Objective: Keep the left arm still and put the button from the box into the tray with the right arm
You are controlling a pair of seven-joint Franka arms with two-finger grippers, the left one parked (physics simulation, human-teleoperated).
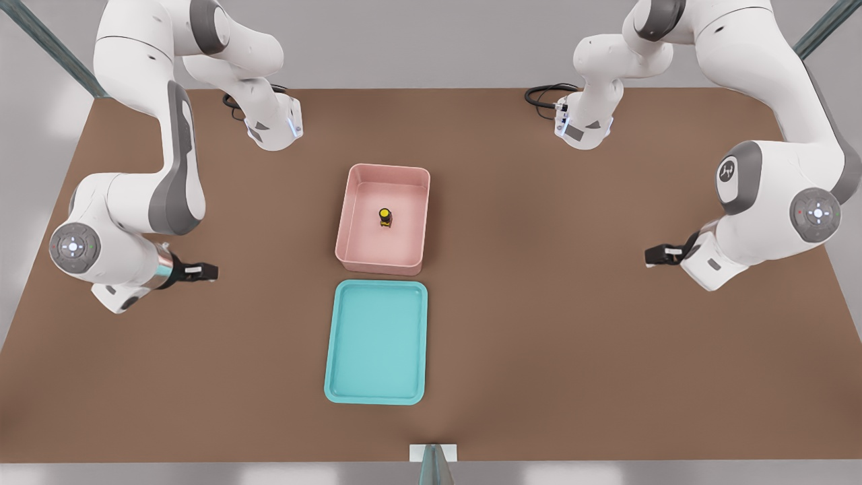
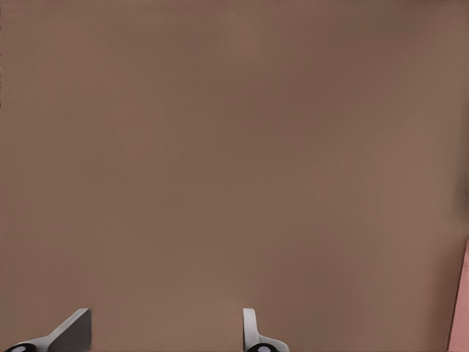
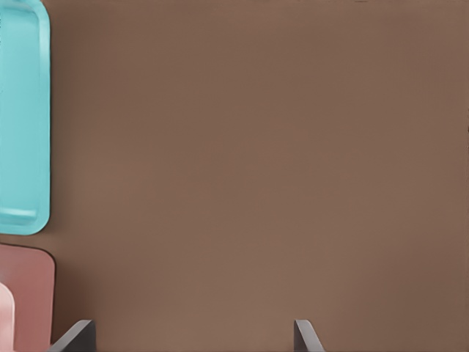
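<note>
The button (image 1: 384, 217), a yellow cap on a black body, stands upright near the middle of the pink box (image 1: 406, 237). The turquoise tray (image 1: 377, 342) lies just in front of the box with nothing in it. My gripper (image 1: 207, 271) hovers over bare table at the front view's left, well apart from both containers, and points toward them. In the right wrist view the gripper (image 3: 192, 336) is open with nothing between its fingertips (image 3: 79, 335). A strip of the tray (image 3: 22, 117) and a corner of the box (image 3: 28, 293) show at that view's edge. The button is out of sight there.
The brown table (image 1: 539, 303) carries only the box and tray. The parked arm (image 1: 774, 202) stands at the front view's right. Black cables (image 1: 545, 94) lie by the arm bases at the back. A small white post mount (image 1: 433, 453) sits at the front edge.
</note>
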